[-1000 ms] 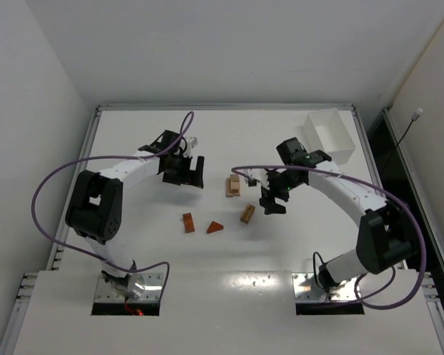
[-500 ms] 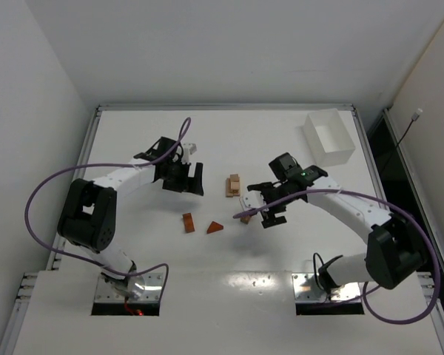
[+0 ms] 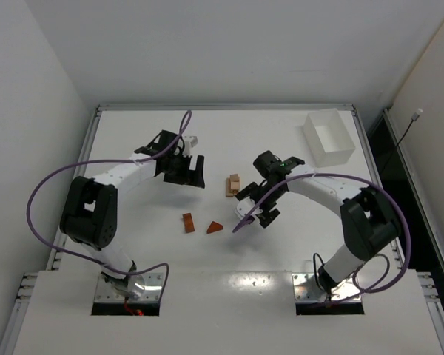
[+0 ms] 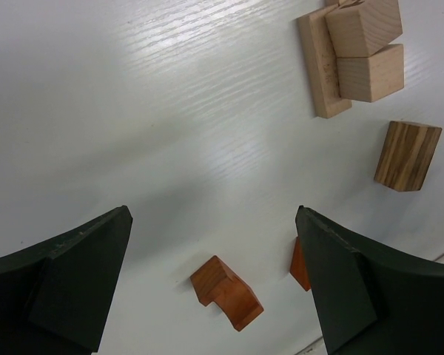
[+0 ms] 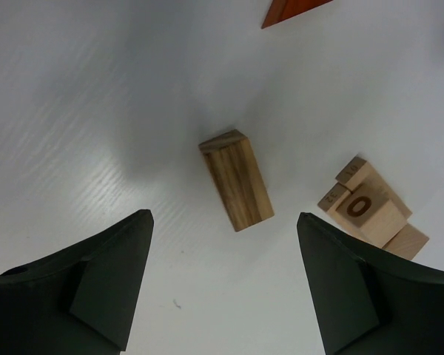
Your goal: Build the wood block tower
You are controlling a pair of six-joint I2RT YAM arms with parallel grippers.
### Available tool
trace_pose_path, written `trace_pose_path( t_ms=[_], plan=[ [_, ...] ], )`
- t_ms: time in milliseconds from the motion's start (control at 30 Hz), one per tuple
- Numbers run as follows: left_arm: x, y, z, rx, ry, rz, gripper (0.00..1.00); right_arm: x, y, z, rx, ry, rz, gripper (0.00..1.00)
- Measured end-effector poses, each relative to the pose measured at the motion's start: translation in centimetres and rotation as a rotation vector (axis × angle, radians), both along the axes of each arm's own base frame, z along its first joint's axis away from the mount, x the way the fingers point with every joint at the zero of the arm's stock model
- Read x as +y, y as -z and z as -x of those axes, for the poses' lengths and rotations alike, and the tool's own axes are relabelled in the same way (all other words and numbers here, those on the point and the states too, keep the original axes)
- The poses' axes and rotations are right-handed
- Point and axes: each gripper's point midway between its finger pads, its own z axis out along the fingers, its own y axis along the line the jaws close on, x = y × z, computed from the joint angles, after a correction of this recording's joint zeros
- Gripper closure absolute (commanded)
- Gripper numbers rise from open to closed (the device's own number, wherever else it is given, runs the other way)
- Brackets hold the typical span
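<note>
Reddish-brown pieces lie nearest your arm bases: a notched block (image 3: 188, 222) and, just to its right, a wedge (image 3: 215, 227). They sit apart from each other, both flat on the white table (image 3: 133, 133), and neither arm touches them.

A little farther in, your right gripper (image 5: 223, 216) hangs over a striped brown block (image 5: 237, 180). Its jaws are spread wide with a finger on either side and bare table showing between each finger and the wood, so it has hold of nothing. The block lies on its long face, angled across the gap between the fingers. From the top camera the gripper hides most of it.

Just beyond that block is the start of your tower: a tan plank (image 4: 323, 63) lying flat, with two tan cubes (image 4: 362, 26) pressed side by side against its long edge. You cannot tell from these views whether the cubes rest on the plank or beside it. One cube shows a printed "0" on its face in the right wrist view.

To the left of that cluster, and well apart from it, your left gripper (image 3: 186, 177) hovers over bare table with its jaws nearly as wide as they go, and it holds nothing. Its wrist camera looks down on the notched block between the fingers.

Farthest away, near the right back corner, stands a white box (image 3: 328, 137)
</note>
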Motion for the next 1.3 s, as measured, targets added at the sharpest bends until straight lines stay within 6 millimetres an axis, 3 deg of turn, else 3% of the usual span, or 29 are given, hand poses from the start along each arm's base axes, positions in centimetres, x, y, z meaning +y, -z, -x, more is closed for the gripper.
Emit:
trace_pose_path(
  t_ms=[133, 433, 800, 1300],
  plan=[
    [0.1, 0.1, 0.0, -0.002, 0.001, -0.005, 0.09, 0.8, 0.4, -0.9, -0.017, -0.057, 0.001, 0.24],
    [0.1, 0.6, -0.8, 0.007, -0.004, -0.024, 0.09, 0.5, 2.1, -0.5, 0.008, -0.176, 0.055, 0.33],
    [0.1, 0.8, -1.1, 0.010, -0.007, -0.029, 0.09, 1.3, 3.1, -1.7, 0.020, -0.226, 0.078, 0.35],
    [0.1, 1.5, -1.1, 0.035, -0.007, -0.039, 0.09, 2.3, 3.9, -1.2, 0.025, -0.281, 0.095, 0.56]
  ],
)
